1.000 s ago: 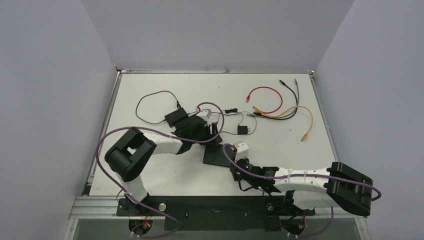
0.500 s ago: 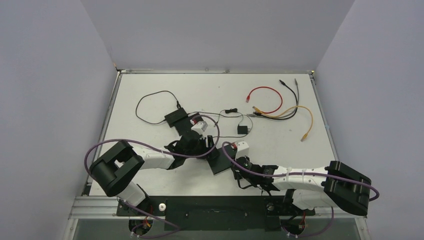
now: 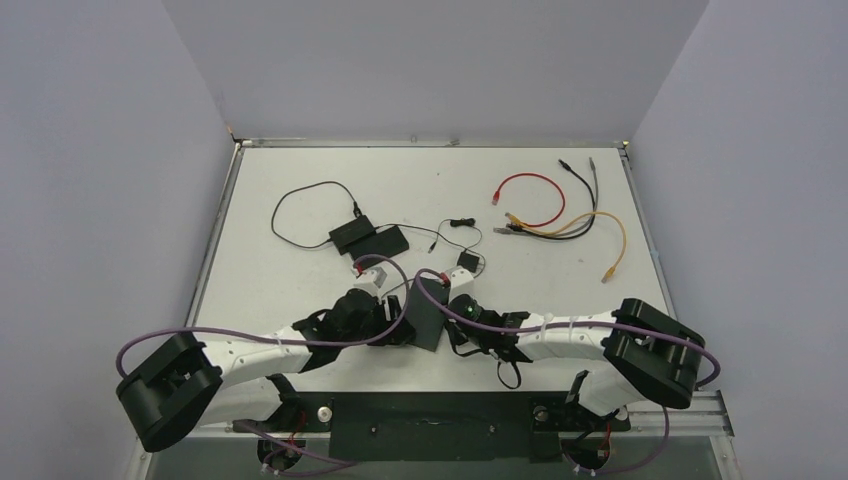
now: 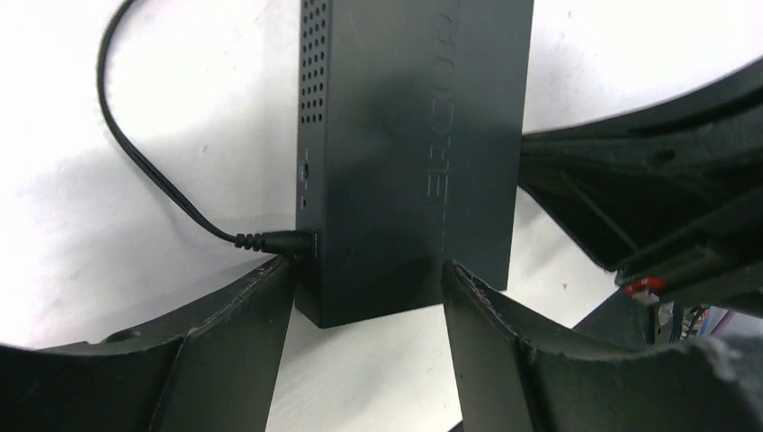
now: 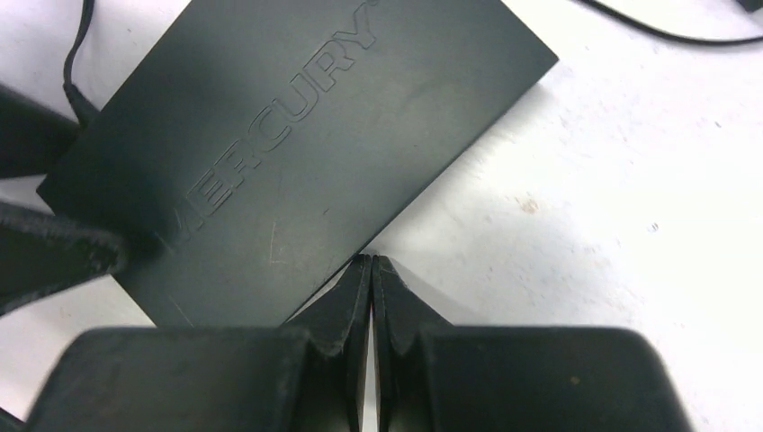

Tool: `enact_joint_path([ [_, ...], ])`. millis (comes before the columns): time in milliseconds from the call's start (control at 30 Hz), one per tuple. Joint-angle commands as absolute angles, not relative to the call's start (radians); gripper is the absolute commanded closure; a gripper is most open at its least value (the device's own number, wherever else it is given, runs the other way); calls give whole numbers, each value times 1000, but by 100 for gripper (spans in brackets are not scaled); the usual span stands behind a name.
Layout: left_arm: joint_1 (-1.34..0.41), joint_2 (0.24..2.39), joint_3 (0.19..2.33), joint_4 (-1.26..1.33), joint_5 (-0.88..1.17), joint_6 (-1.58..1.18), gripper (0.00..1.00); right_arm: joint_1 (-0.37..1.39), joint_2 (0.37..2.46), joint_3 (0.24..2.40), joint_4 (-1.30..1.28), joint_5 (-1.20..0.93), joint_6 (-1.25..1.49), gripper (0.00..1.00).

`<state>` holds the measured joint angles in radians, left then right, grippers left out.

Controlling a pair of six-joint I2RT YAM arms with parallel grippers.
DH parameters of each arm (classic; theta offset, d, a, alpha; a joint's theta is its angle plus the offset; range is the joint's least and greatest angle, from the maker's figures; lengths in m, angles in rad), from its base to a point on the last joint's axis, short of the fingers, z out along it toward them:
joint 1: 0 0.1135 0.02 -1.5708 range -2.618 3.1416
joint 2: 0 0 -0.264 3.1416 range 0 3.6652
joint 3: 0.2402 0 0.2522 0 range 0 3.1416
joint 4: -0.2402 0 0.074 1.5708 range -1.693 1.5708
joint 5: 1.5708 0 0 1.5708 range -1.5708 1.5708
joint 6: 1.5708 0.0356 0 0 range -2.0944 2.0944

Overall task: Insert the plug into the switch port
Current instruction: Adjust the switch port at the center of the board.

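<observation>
Now your left jaws are part open at the black switch's corner; your right jaws, closed, sit at its edge.

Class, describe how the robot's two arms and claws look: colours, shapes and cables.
The left arm and right arm have white links and bulky black joints, each carrying a purple cable. The left claw and right claw are matte black, with tapering, rough-edged fingers.
</observation>
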<state>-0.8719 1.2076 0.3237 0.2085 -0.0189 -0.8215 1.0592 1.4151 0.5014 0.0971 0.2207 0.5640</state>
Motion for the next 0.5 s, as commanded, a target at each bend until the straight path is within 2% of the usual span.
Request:
enact_joint_path([
  [0,-889,1113,261,16,-33,-880,41,1050,1460,566,174,163,532,100],
  [200,-890,975,237,-76,-55,-896,41,1001,1434,598,95,163,500,100],
  [333,-890,924,261,-125,-68,-882,40,952,1349,608,-22,240,473,98],
  [400,-890,905,273,-139,-70,-879,40,923,1291,613,-84,289,460,92],
  [467,-890,887,282,-151,-75,-871,39,899,1228,617,-130,348,450,80],
])
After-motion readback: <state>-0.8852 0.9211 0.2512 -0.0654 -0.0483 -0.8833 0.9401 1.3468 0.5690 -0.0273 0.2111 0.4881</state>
